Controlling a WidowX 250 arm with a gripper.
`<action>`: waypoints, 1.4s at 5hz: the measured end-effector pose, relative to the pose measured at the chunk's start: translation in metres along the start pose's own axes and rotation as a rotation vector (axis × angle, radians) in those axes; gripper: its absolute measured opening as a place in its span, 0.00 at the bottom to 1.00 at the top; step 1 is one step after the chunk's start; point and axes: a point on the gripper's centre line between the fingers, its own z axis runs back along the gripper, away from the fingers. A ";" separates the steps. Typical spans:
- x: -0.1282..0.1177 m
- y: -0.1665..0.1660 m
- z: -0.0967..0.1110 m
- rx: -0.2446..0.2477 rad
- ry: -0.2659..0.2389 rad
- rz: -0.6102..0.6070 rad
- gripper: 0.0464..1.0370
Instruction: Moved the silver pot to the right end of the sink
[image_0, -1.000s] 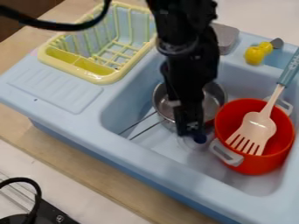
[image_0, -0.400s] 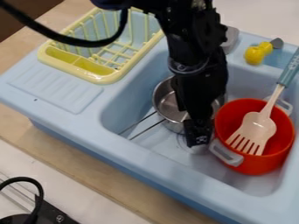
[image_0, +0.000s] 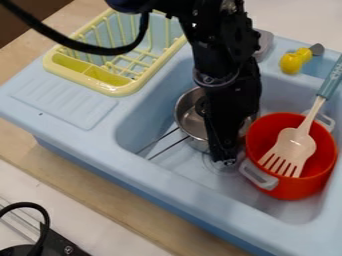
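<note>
Gauging silver pot (image_0: 191, 121): probably light, stiff, slick | pinch bare rim (image_0: 177, 113) | hand (image_0: 224, 157): wide or narrow, cannot tell

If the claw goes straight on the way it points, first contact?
Probably the sink floor: the claw points down between the silver pot and the red pot. Clearance is unclear from this angle.

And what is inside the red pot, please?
Inside the red pot there is a pale slotted spatula, head down, with its blue-grey handle rising out. The spatula's head covers part of the interior, so I cannot tell what is beneath it.
</note>
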 end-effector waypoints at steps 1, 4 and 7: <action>-0.002 0.001 -0.002 -0.006 0.005 0.005 0.12; -0.004 0.005 -0.002 -0.009 0.025 0.017 0.01; -0.004 0.012 0.042 0.070 0.014 0.068 0.01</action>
